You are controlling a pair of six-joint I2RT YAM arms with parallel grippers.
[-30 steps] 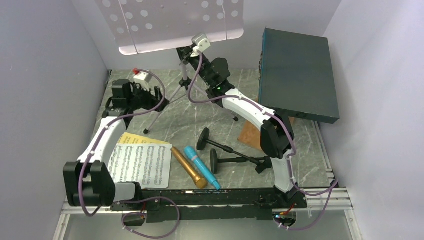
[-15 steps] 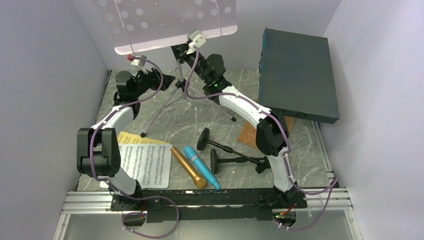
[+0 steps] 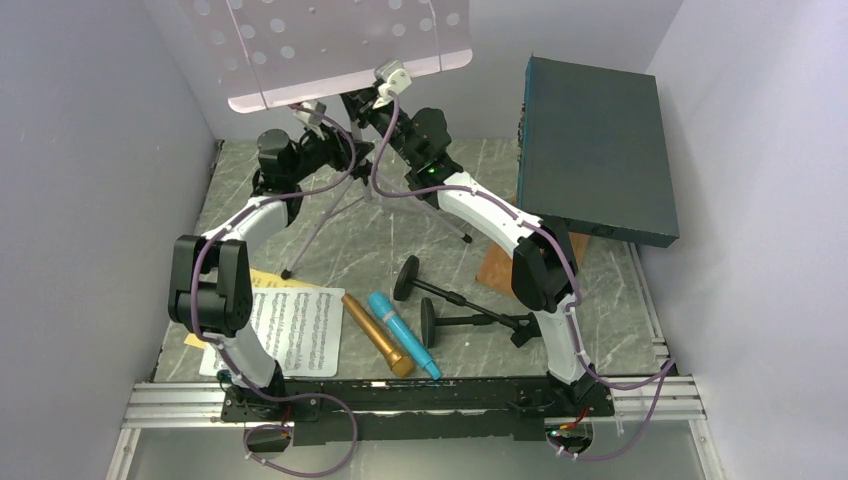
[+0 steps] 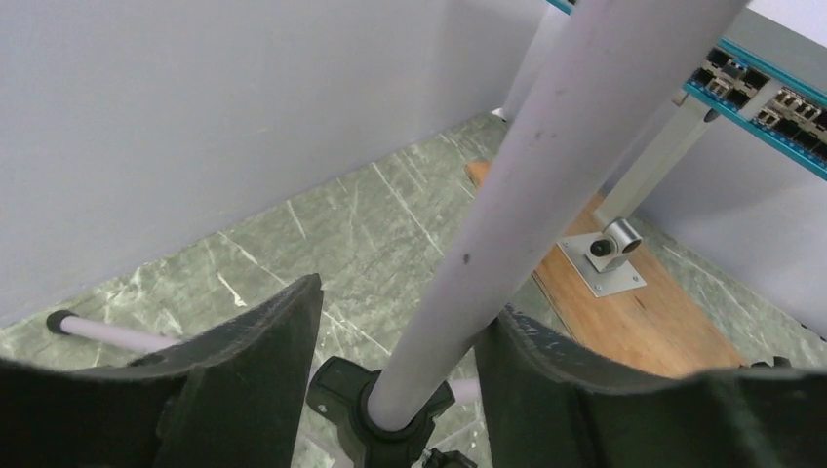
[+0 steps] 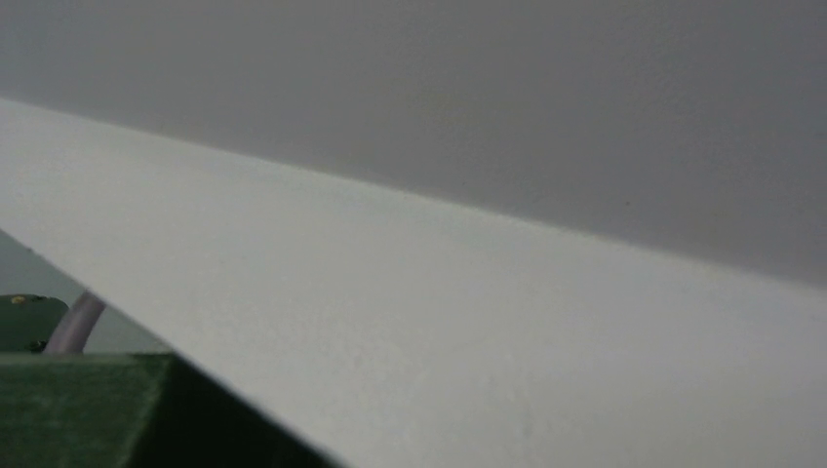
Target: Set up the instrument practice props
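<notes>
Music desk (image 3: pixel 330 45) upright at far centre on silver tripod legs (image 3: pixel 321 232); left gripper (image 4: pixel 400 314) spread apart astride the centre pole (image 4: pixel 546 195), gap visible on one side; right gripper (image 3: pixel 368 105) up beneath the desk's near edge, finger state not discernible; sheet-music pages (image 3: pixel 295 330), gold microphone (image 3: pixel 378 335), blue microphone (image 3: pixel 402 333) and both mic holders (image 3: pixel 408 278) lying flat at the near side.

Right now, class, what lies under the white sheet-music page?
A yellow page peeks out past the white page at its far edge; the rest, and anything else beneath, is covered.
</notes>
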